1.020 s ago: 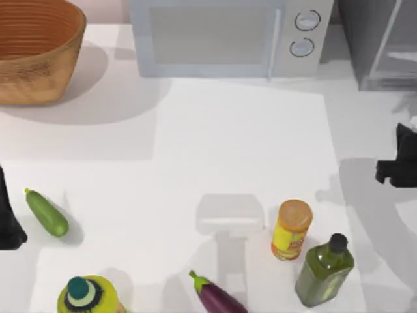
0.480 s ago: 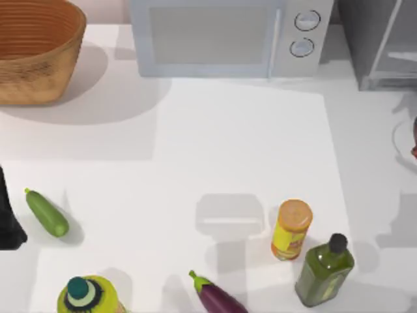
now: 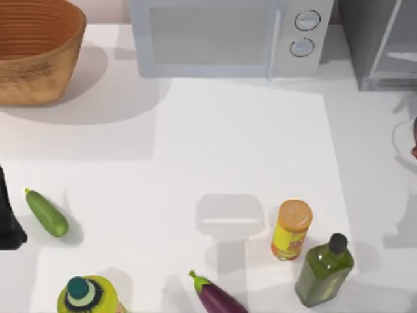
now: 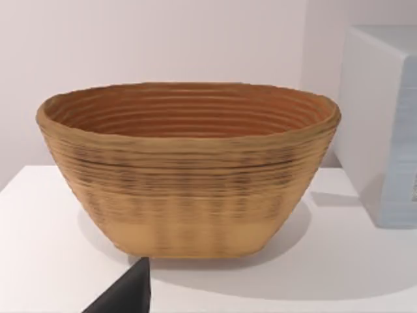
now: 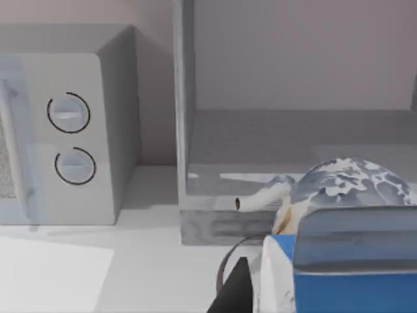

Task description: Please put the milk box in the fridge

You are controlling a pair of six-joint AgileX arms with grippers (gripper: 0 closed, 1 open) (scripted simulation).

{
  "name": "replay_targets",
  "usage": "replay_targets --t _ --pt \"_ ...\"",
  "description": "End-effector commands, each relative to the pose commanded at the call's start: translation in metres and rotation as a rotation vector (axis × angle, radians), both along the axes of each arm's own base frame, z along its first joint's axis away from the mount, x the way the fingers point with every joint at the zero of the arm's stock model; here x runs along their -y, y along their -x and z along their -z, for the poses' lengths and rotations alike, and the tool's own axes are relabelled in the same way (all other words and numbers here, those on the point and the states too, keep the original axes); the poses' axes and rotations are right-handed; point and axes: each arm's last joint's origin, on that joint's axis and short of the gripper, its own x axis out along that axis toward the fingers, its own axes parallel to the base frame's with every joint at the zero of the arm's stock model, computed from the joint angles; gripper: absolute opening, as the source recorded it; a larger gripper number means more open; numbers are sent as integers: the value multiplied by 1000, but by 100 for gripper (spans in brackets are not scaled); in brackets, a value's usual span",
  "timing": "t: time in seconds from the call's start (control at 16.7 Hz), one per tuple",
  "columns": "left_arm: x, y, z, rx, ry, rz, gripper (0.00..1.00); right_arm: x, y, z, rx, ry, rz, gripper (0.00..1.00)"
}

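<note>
Milk box [image 5: 352,261] sits close before the right wrist camera, facing the open fridge [image 5: 293,150] beside the microwave [image 5: 65,124]. Whether the right end effector grips it, I cannot tell. Left arm [image 3: 8,218] waits at the table's [image 3: 195,156] left edge.

No readable text anywhere. Yellow canister [image 3: 291,230] has a red-and-yellow label, lettering too blurred to read. Microwave [image 3: 221,36] knobs carry no legible marks in the top or right wrist view. Milk box [image 5: 339,270] shows only its blue top and white edge, no lettering visible.
</note>
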Motion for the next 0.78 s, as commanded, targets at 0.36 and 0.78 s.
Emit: replay_targets --t 0.36,0.78 --pt "0 0 0 0 0 0 100 3 -4 -43 115 22 1 0" --pt "0 0 0 0 0 0 100 20 -77 -133 260 93 -13 0"
